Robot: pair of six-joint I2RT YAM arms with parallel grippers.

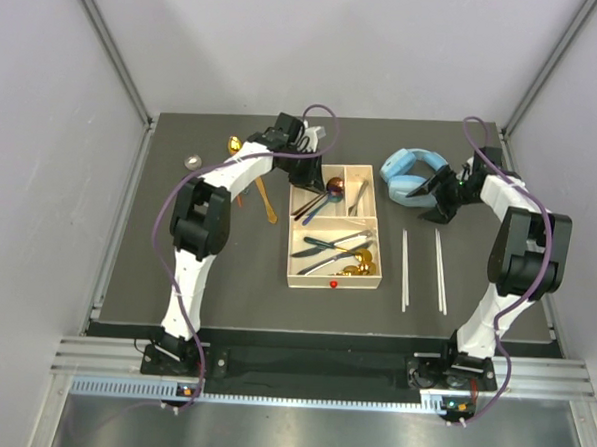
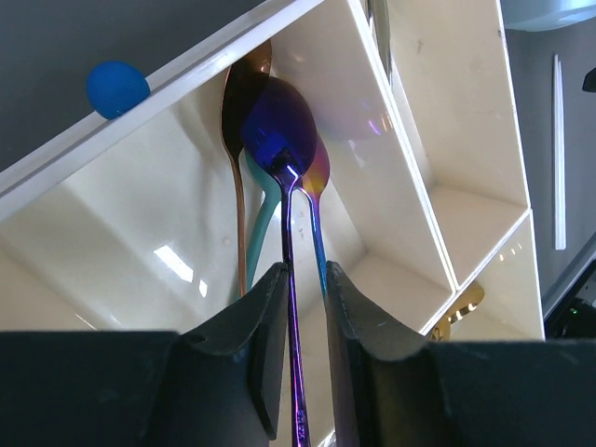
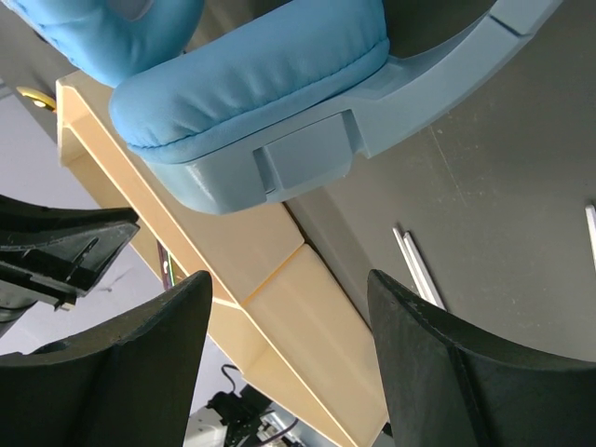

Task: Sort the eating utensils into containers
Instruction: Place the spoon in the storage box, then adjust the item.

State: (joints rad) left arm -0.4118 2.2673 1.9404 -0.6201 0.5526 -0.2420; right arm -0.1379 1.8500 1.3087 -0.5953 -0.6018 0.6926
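Dark tabletop, cream tray (image 1: pixel 315 282) at centre, arms either side.
Left gripper (image 2: pixel 305 279) hangs over the tray's far-left small section, fingers slightly parted, purple spoon (image 2: pixel 275 135) handle running loose between them, bowl resting on the other spoons. Right gripper (image 3: pixel 289 284) spread wide, empty, beside blue headphones (image 1: pixel 406 169). Chopsticks (image 1: pixel 405 269) lie on the table right of the tray.

Setting: robotics lab test cell | dark table (image 1: pixel 224 300) boxed in by plain pale wall panels (image 1: pixel 41 170) at left, far and right edges | ribbed aluminium rail (image 1: pixel 321 365) along near edge | left arm (image 1: pixel 193 228), right arm (image 1: pixel 522 250) bolted there | purple cables (image 1: pixel 164 216) looped along arms
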